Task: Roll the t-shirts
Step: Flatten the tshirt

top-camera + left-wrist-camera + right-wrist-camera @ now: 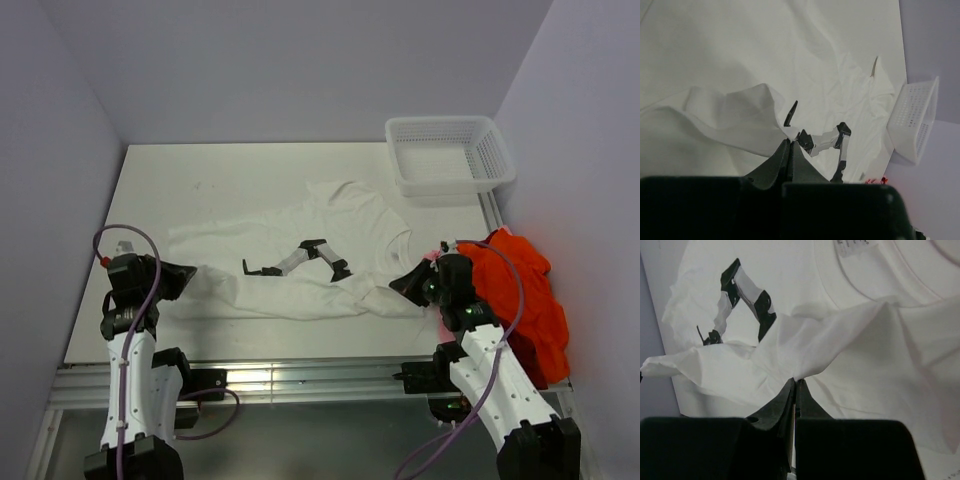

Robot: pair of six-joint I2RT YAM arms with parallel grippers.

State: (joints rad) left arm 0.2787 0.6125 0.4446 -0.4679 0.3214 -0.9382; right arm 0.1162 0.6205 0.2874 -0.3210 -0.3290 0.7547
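Item 1 – left arm (135, 370) and right arm (500, 385), mounted at the near edge of the table (220, 170).

Item 2 – left gripper (185, 280): jaws clenched on a raised fold of the white t-shirt (330, 225) at its near left edge.

Item 3 – right gripper (400, 282): jaws likewise clamped together, pinching a peaked fold of the same shirt at its near right edge, below the collar.

Item 4 – white t-shirt: lay spread across the middle of the table, wrinkled, its near hem lifted between the two grippers. The black print (300, 257) faced up.

Item 5 – orange-red t-shirts (520, 290): heaped at the table's right edge, just beside the right gripper.

Item 6 – white mesh basket (450, 182): stood at the far right corner, apart from the white shirt.
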